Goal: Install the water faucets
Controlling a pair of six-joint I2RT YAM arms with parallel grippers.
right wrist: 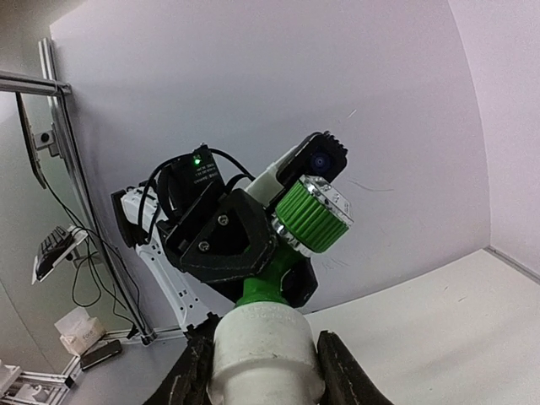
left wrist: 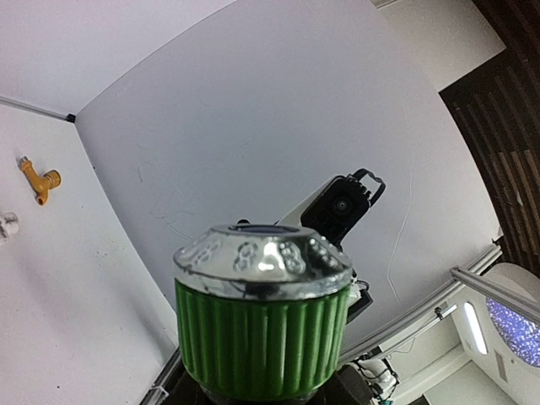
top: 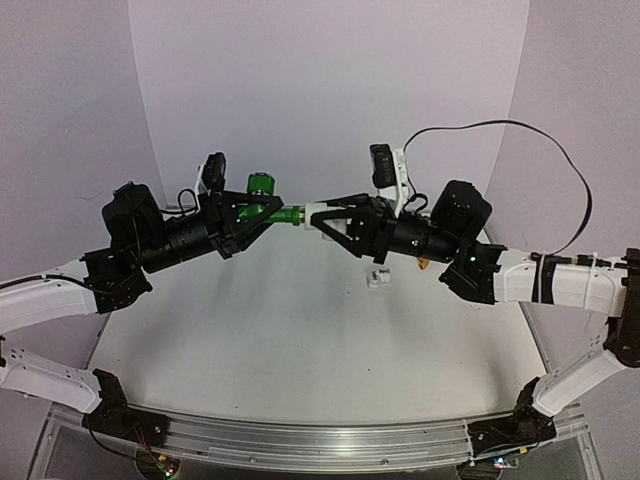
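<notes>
Two-handed mating: left gripper (top: 270,210) clamps the green faucet (right wrist: 312,215), right gripper (top: 320,219) the white fitting (right wrist: 266,346), aligned for joining.

On my top feed the green faucet (top: 262,185) is one solid bright green. Through the left wrist camera its knob (left wrist: 263,337) shows vertical green ribs under a shiny silver cap. The cap has a raised pattern, perhaps digits, too blurred for me to read. The white pipe fitting (right wrist: 266,354) is plain matte white. The yellow-gold faucet (left wrist: 38,180) is an even orange-yellow against the white table (left wrist: 76,321). A second small fitting (top: 378,279) is white too. The left gripper (top: 268,207) and right gripper (top: 322,220) are black. The left arm (top: 45,300) and right arm (top: 570,280) have white shells with black joints. The backdrop (top: 330,80) is pale lilac-grey.
</notes>
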